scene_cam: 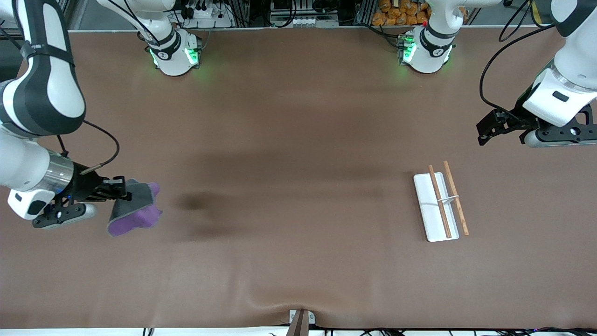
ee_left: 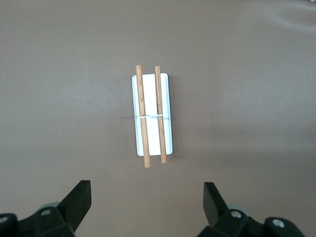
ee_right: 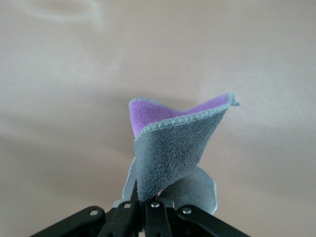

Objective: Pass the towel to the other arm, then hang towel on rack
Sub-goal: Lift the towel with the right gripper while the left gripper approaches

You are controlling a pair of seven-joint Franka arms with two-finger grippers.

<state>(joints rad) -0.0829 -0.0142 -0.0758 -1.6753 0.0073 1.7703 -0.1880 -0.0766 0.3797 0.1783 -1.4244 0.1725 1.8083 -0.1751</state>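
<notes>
Right gripper (scene_cam: 122,189) clamped on towel (scene_cam: 136,209), lifted over right arm's table end. Left gripper (scene_cam: 485,130) wide open, empty, waiting above rack (scene_cam: 431,205). Handover and hanging both remain.

Towel lifted, rack flat on desk.
Towel (scene_cam: 135,210), grey/purple, folded, is pinched at one edge above right arm's end of desk; white rack (scene_cam: 436,206) w/ two brown rods is laid toward left arm's end.
</notes>
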